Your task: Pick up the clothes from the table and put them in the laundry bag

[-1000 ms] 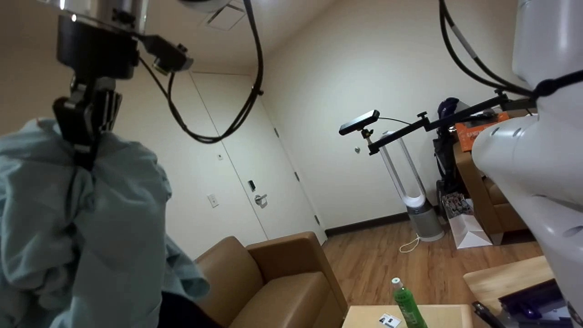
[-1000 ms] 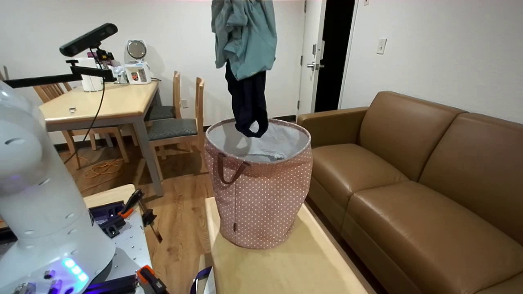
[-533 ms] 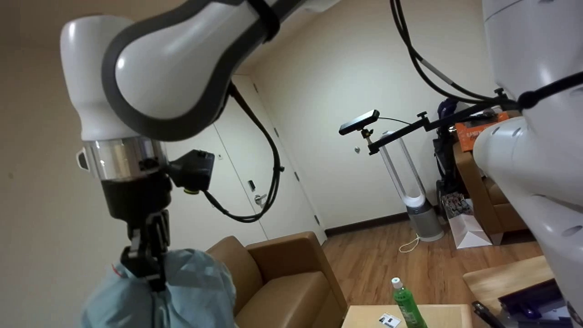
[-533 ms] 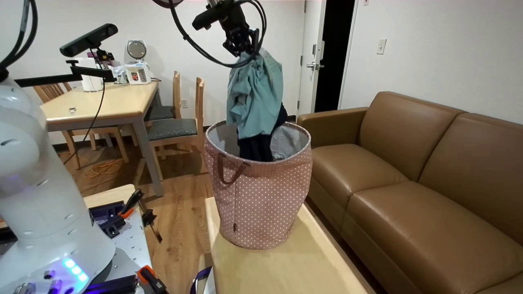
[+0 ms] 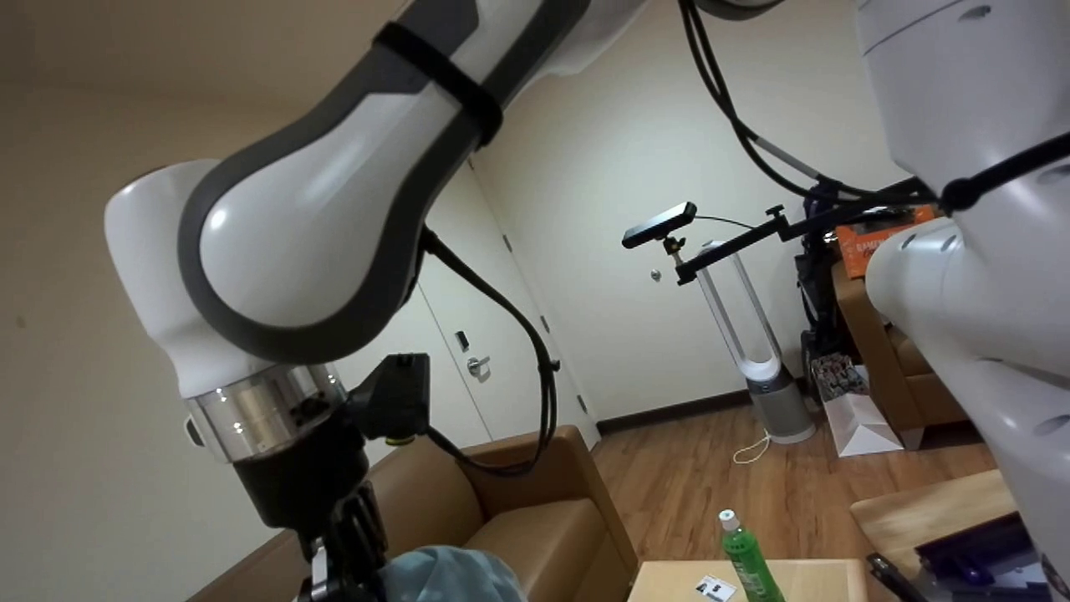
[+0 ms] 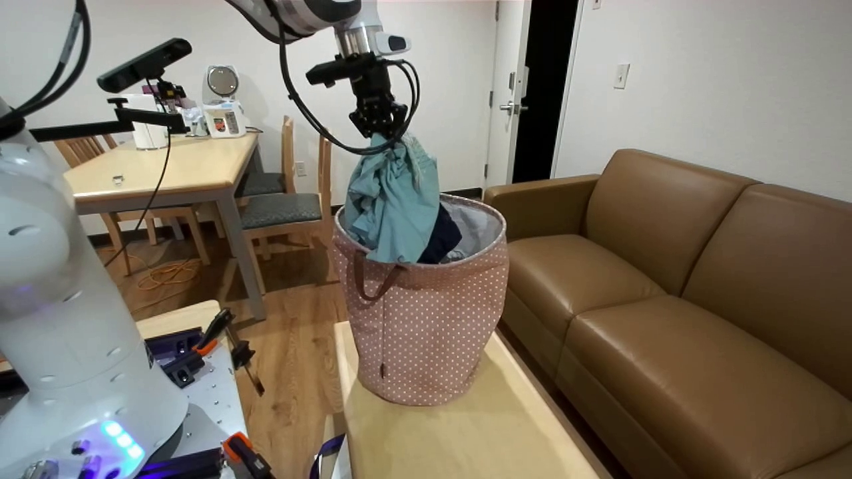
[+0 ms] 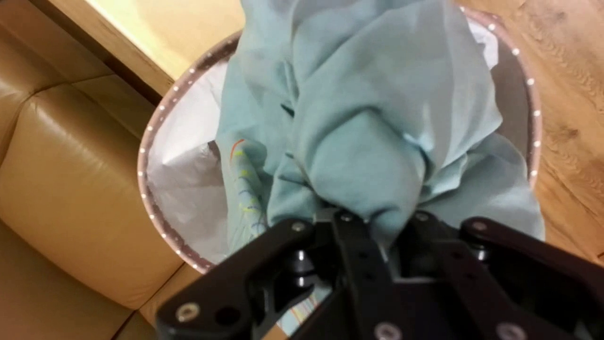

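The clothes [image 6: 393,199], a pale blue-grey bundle with a navy part [image 6: 442,236], hang from my gripper [image 6: 381,132] into the mouth of the laundry bag [image 6: 426,332]. That bag is pink with white dots and stands upright on a low wooden table. The pale fabric reaches down to the near rim; whether it touches is unclear. In the wrist view a fold of the clothes [image 7: 368,118] is pinched between the fingers of the gripper [image 7: 382,231], above the bag's opening. The fingertips are buried in cloth. Only a bit of the clothes [image 5: 451,575] shows in an exterior view.
A brown leather sofa [image 6: 619,286] runs beside the low table [image 6: 459,432]. Chairs and a dining table [image 6: 166,166] stand behind. A camera on an arm [image 6: 143,66] juts out near the robot base. A green bottle [image 5: 748,556] stands on a wooden surface.
My gripper has come down with the clothes, from high above the laundry bag to just over it. The navy part and the lower pale fabric now hang inside the bag's mouth.
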Controlling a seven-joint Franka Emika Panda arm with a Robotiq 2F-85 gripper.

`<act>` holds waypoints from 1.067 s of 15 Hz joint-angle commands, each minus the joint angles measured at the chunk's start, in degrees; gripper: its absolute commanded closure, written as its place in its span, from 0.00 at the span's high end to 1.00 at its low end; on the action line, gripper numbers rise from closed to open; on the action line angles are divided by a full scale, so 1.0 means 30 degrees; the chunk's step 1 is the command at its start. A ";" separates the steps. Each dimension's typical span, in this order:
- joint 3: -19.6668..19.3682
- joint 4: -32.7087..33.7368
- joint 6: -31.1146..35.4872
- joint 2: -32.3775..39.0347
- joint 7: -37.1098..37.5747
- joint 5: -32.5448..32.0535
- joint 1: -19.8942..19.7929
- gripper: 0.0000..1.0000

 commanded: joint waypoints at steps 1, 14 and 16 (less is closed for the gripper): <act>0.0113 0.0088 -0.0012 0.0181 0.0000 0.0012 -0.0024 0.17; 0.0169 0.0366 0.3774 0.2421 -0.0492 0.1122 0.0169 0.08; 0.0203 0.0536 0.2554 0.2519 -0.1134 0.2073 0.0226 0.08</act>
